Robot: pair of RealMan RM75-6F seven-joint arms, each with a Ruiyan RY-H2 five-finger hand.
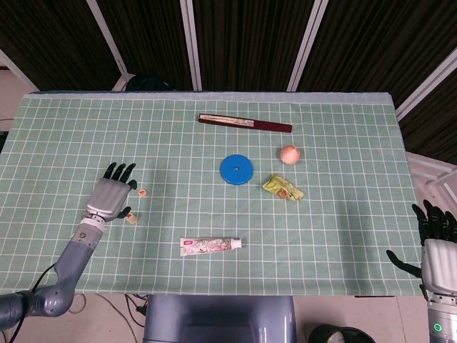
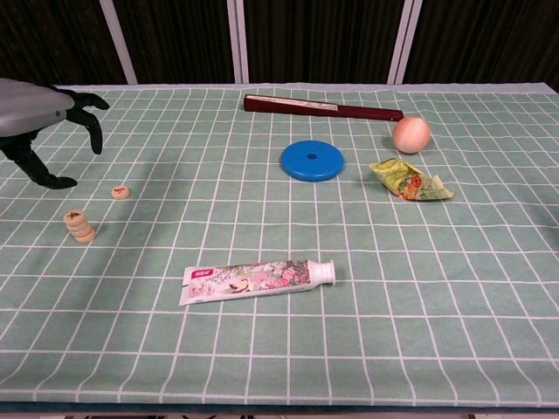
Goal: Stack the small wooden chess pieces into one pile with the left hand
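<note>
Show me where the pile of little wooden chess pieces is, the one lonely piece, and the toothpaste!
pile of chess pieces [image 2: 79,225], chest view, middle of the stack.
single chess piece [image 2: 121,192], chest view, its top face.
toothpaste tube [image 2: 253,279], chest view, middle of the tube.

A green cloth with a white grid [image 1: 335,236] covers the desk from edge to edge. Behind it stands a dark ribbed wall [image 1: 250,43] crossed by slanting white posts [image 1: 188,43]. Light falls evenly. Pale floor [image 1: 8,93] shows at far left.
</note>
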